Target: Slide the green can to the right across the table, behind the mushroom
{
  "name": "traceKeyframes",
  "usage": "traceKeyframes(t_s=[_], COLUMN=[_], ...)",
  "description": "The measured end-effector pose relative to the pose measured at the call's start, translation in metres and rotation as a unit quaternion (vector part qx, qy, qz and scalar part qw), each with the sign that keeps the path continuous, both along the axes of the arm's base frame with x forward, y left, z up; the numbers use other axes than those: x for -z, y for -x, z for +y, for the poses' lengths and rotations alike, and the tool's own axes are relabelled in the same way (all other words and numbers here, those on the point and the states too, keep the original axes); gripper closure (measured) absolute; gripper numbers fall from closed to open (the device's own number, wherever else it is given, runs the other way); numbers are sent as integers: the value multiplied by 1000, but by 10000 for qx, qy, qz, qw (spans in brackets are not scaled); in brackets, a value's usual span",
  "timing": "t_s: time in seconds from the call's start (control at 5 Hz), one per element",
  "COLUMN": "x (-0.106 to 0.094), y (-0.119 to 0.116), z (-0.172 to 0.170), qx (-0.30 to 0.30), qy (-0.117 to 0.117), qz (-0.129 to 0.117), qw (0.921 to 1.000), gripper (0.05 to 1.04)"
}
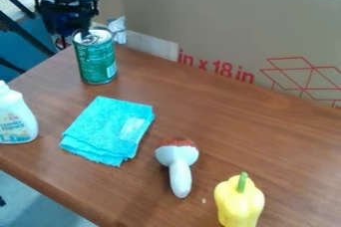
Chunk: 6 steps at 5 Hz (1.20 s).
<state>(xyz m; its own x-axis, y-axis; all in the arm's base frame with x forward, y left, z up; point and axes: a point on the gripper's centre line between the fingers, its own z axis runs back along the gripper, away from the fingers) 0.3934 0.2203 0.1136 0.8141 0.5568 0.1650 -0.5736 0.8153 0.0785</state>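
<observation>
I had one end effector [79,26], black, in the upper left, right by the top of one green can [98,61]. Whether it was open or closed, or gripped the can, I could not tell. The can stood upright near the far edge of the brown desk [220,116], its metal lid facing up.

Five things were on the desk in all, one of each kind. In front of the can lay one folded turquoise cloth [110,129], its layers showing along the near edge. To the left of the cloth stood one white bottle [16,124] with one label, partly cut off by the view's edge. To the right of the cloth, apart from it, lay one toy mushroom [178,164], white with a reddish-brown top, its stem toward the near side. Nearest the camera was one yellow pepper [240,203] with one green stem pointing up. Behind the desk stood cardboard [220,22] with red printing.
</observation>
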Motion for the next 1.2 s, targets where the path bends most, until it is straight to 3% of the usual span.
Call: traceKeyframes(t_s=[0.2, 0.6, 1.2], x=[2, 20, 28], y=[7, 21, 7], z=[-8, -41, -106], qx=[-95, -185, 678], qy=[104, 836, 1059], qz=[349, 603, 795], qw=[9993, 9945, 9889], gripper=[81, 81, 81])
